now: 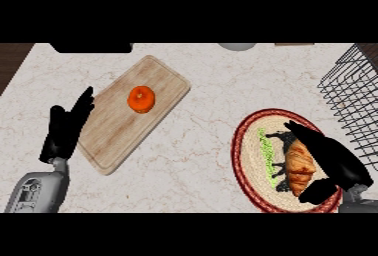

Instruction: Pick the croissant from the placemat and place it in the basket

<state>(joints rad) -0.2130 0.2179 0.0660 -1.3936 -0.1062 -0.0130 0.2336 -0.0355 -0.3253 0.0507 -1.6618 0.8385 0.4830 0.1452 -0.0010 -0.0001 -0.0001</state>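
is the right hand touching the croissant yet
Not touching yet. The head view shows the right hand open beside the croissant on the placemat, its fingers along one side and the thumb curled at the lower end, with a gap between them.

A pale veined marble counter (214, 150) fills the view, with dark wood flooring (11, 62) past its left edge.

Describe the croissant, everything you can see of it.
The croissant is golden brown with ridged, layered bands across its length, darker at the tips. It lies lengthwise on the round woven placemat with a red rim, at the counter's right side, beside a green strip on the mat. The right robot hand is open beside its right side, fingers extended and thumb near its lower end, so part of it is hidden. It still rests on the mat, not in the wire basket.
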